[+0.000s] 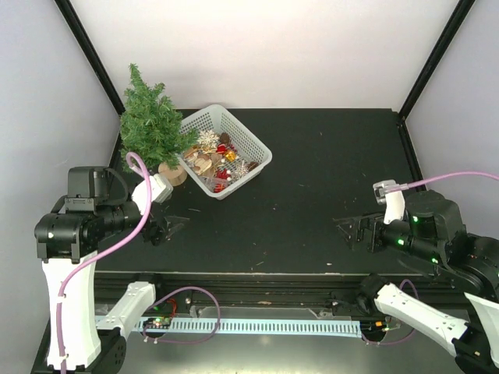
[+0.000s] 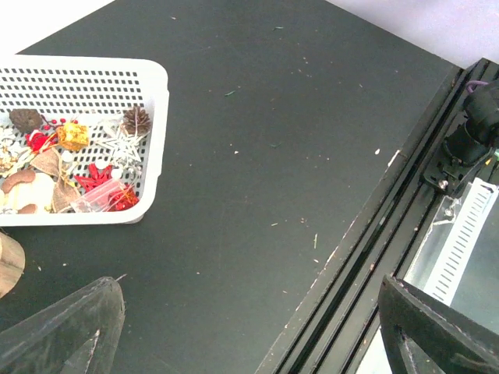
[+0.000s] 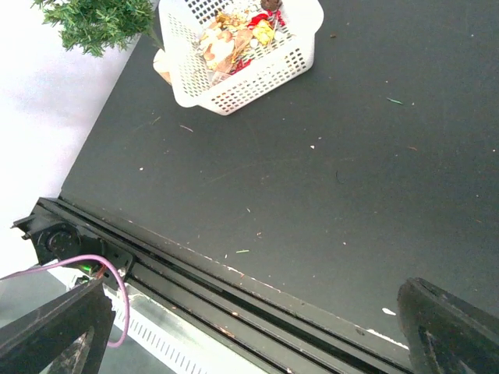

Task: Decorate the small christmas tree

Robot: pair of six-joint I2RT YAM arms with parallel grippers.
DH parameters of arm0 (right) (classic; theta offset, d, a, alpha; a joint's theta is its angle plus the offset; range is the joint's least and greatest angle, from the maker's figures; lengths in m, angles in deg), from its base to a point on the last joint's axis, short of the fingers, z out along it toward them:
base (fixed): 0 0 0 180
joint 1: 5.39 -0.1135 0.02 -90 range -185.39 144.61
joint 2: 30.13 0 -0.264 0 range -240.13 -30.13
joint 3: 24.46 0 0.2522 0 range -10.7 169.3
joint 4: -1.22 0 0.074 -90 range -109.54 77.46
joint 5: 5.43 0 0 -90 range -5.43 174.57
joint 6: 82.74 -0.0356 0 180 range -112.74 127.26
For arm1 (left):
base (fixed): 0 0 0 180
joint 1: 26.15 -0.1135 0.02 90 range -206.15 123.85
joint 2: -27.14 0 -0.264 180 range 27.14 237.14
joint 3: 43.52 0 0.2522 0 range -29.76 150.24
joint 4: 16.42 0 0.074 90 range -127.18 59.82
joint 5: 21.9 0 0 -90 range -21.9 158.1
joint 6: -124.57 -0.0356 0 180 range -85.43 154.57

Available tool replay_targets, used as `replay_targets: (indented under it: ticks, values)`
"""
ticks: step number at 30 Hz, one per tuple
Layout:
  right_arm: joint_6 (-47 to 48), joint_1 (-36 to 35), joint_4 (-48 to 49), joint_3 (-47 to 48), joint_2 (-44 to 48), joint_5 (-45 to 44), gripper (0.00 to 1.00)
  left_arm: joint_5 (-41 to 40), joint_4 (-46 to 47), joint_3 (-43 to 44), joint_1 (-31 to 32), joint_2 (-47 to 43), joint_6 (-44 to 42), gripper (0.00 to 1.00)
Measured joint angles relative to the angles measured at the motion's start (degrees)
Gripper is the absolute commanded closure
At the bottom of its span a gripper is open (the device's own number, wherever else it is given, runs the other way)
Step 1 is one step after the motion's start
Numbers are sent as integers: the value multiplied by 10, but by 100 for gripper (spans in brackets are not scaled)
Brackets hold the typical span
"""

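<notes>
The small christmas tree stands on a round wood stump at the table's back left, bare of ornaments. Its branches also show in the right wrist view. Next to it, the white mesh basket holds several ornaments: a pinecone, a gold piece, red pieces. My left gripper is open and empty near the front left edge, short of the basket. My right gripper is open and empty near the front right edge, far from both.
The black table ends at a rail along the front. A white slotted cable duct and pink cables run below the front edge. Black frame posts stand at the back corners.
</notes>
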Motion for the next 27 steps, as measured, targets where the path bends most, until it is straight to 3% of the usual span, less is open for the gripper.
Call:
replay_targets:
  ticks: [12,27]
  values:
    - [2,0,32,-25,-3,12,0,-31,12,-10,0,-13,31,13]
    - [-1,0,74,-79,-67,3,2,-296,206,30,-34,-11,181,9]
